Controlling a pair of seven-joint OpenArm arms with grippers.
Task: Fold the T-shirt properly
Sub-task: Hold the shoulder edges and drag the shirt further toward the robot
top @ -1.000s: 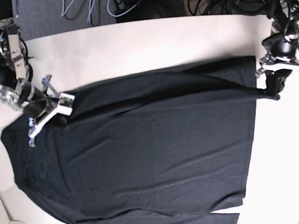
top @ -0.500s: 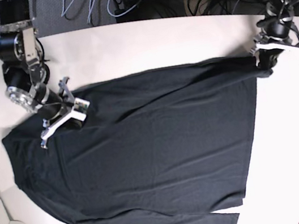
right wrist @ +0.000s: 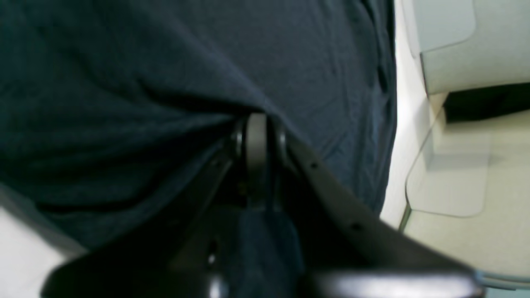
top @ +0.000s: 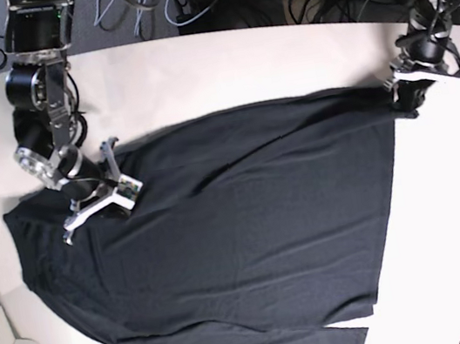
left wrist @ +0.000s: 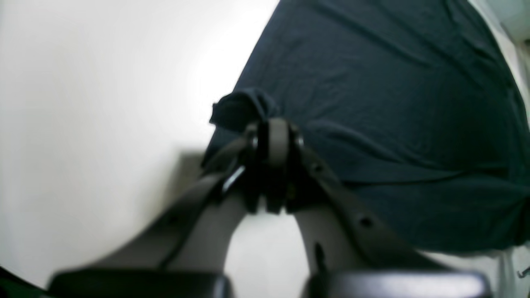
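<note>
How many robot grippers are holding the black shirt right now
2. The left gripper pinches the T-shirt at its far corner by the table's edge; the right gripper grips the fabric at the opposite end. Both are shut on cloth.

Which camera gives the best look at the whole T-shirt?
The base view: the T-shirt lies there spread over the table, outline complete. The left wrist view shows only one pinched corner and nearby cloth; the right wrist view shows just close, blurred fabric.

Bright, glary (wrist views blurred).
</note>
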